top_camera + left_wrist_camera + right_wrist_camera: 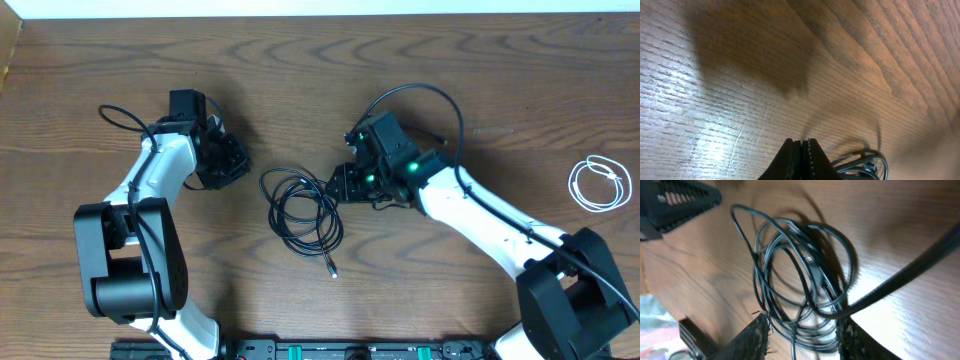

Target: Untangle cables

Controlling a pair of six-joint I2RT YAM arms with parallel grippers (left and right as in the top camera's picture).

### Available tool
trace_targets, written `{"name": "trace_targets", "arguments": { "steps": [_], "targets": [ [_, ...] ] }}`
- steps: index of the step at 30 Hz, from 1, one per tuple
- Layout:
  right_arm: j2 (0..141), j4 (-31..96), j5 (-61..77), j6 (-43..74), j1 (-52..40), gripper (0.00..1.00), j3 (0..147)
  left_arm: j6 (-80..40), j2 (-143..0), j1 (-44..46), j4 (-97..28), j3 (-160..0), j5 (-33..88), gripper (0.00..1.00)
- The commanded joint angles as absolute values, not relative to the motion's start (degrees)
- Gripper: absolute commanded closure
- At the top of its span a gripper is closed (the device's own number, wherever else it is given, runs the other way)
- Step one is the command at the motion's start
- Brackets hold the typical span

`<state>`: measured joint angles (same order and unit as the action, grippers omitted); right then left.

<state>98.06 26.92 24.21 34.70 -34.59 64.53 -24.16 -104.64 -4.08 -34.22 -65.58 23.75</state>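
A wooden tabletop point(300, 80) seen from above, with two white-and-black robot arms reaching in from its near edge.

The black cable point(297, 208) lies in a loose, tangled coil near the middle, between the two arms. The coil is roughly round, slightly longer from far to near.

The right claw point(338, 185) is at the coil's right edge and is clearly the nearer one. In the right wrist view, the right claw point(804, 322) is partly open. It hovers above the black cable point(810, 265), with no strands between its jaws. It is not pinching the cable.

The left claw point(228, 160) sits just left of the coil, apart from it. In the left wrist view, the left claw point(801, 155) is fully closed and empty, over bare wood.

The white cable point(600, 183) is a small, neat loop well off on the right side, far from both claws.

A free tail leaves the black coil's lower right and points toward the near edge, ending in a small plug point(333, 272).
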Motion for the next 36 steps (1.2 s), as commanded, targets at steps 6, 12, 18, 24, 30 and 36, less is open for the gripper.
{"name": "trace_targets", "arguments": {
  "steps": [6, 12, 18, 24, 30, 36],
  "targets": [
    [98.76, 34.96, 16.21, 30.48, -38.96, 0.40, 69.43, -23.83, -104.81, -4.21, -34.15, -66.54, 20.23, 0.92],
    [102.10, 30.24, 12.49, 29.52, -43.64, 0.28, 69.43, -23.81, -104.81, -4.21, -34.13, -66.54, 20.23, 0.92],
    [107.98, 21.23, 12.32, 29.54, -48.03, 0.23, 69.43, -23.81, -104.81, -4.21, -34.13, -66.54, 20.23, 0.92],
    [114.39, 13.10, 6.11, 29.52, -52.14, 0.45, 69.43, -23.81, -104.81, -4.16, -33.95, -66.54, 20.27, 0.92],
    [117.36, 11.35, 4.84, 29.54, -54.11, 0.73, 69.43, -23.83, -104.81, -4.16, -33.93, -66.54, 20.25, 0.92],
    [116.38, 11.31, 4.40, 29.54, -53.76, 0.99, 69.45, -23.83, -104.81, -4.16, -33.93, -66.54, 20.27, 0.92]
  ]
}}
